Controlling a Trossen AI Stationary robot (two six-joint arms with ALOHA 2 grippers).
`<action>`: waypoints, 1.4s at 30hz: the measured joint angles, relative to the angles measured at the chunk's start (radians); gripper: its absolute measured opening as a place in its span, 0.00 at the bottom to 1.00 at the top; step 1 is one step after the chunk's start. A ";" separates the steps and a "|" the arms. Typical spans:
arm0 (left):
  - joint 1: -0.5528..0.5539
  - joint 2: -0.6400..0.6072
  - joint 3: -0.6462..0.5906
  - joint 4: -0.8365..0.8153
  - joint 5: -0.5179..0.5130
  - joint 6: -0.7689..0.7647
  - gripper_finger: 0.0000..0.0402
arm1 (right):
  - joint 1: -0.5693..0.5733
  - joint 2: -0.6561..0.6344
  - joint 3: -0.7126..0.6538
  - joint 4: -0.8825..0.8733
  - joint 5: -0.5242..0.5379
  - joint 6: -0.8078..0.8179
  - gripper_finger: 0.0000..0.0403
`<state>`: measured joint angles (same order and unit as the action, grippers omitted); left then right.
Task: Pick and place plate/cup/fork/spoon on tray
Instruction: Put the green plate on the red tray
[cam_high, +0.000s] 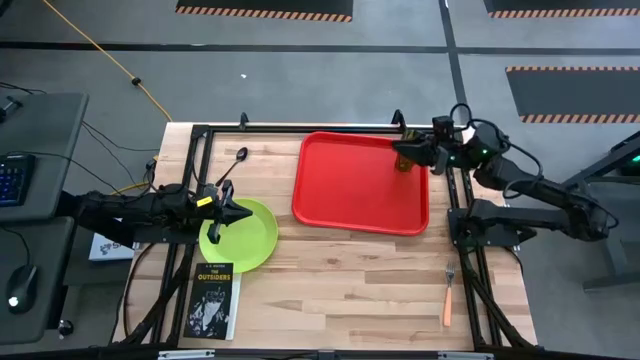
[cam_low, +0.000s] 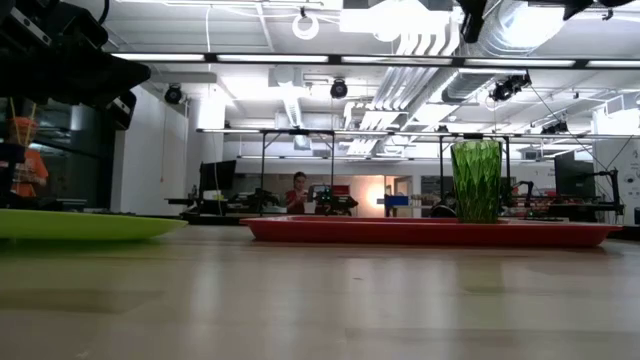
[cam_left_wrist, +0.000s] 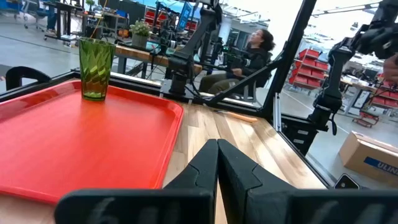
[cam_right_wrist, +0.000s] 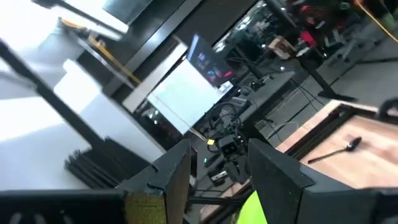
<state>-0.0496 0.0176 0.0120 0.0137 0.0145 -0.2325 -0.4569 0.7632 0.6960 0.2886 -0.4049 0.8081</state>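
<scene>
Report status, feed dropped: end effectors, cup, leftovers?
Left end effector shut over plate. Right end effector open above cup. Cup upright on tray. Fork, spoon on table.

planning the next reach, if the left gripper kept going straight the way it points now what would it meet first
Probably the near edge of the red tray. The left gripper, shut over the green plate, points along the table toward it, with bare wood between. The cup stands at the tray's far corner, seemingly off that line; depth is uncertain.

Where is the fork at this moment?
In the high view, the fork lies on the bare table near its front right corner, apart from the tray and untouched by either gripper.
</scene>
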 joint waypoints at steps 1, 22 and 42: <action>0.000 0.000 0.000 0.000 0.000 0.000 0.00 | 0.013 0.007 0.013 -0.008 -0.001 -0.035 0.38; 0.001 0.000 0.000 0.148 -0.034 -0.130 0.00 | 0.326 0.375 0.420 -0.319 0.142 -0.312 0.38; 0.172 0.430 0.477 -0.445 -0.032 -0.299 0.32 | 0.434 0.467 0.616 -0.389 0.427 -0.270 0.38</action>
<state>0.1223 0.4480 0.4895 -0.4311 -0.0174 -0.5319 -0.0231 1.2304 1.3117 -0.1007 0.0218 0.5385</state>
